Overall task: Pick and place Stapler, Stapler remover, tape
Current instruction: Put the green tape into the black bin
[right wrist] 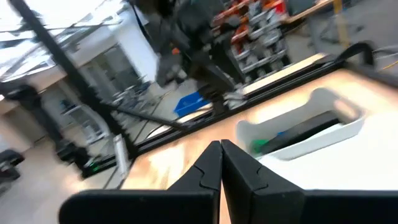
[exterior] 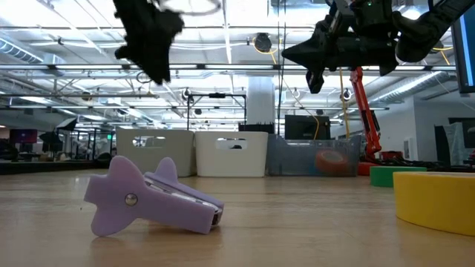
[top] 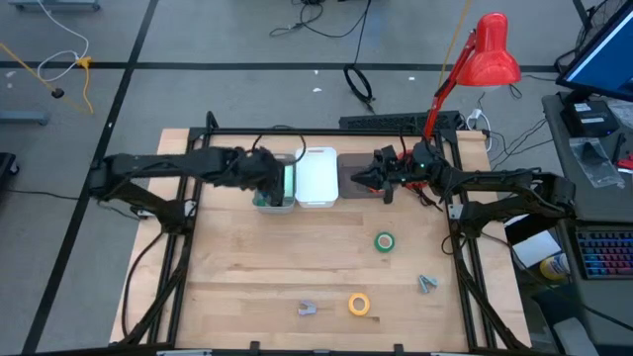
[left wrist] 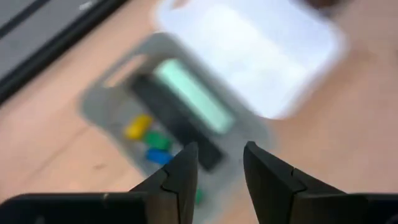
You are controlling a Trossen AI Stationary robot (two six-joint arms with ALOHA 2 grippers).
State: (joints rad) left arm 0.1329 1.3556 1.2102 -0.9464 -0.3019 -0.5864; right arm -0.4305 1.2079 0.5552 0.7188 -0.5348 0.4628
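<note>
1. My left claw (left wrist: 217, 180) hangs over the grey bin (top: 274, 184) at the far side of the counter (top: 257, 267), fingers apart with nothing between them. I judge it is moving away after a drop into the bin.
2. Below it in the grey bin lies a pale green and black stapler (left wrist: 186, 109), with small yellow, green and blue bits (left wrist: 149, 140) beside it; I cannot tell what those bits are.
3. My right claw (right wrist: 221, 163) is pressed together and empty, held high above the far right of the counter, just right of the white bin (top: 317, 176).
4. The white bin sits touching the grey one, which is on its left. I cannot see anything in it.
5. Still out on the counter: a green tape roll (top: 384, 241) right of centre, a yellow tape roll (top: 358, 304) at the near edge, a lilac staple remover (exterior: 148, 196) just left of the yellow roll, and a grey-green staple remover (top: 426, 284) to the near right. By my reading these are yet to be collected.
6. The counter is pale wood in a black frame. A red desk lamp (top: 485, 54) stands at its far right corner.
7. Beyond is a grey floor with loose cables, and a desk with a monitor and keyboard to the right.
</note>
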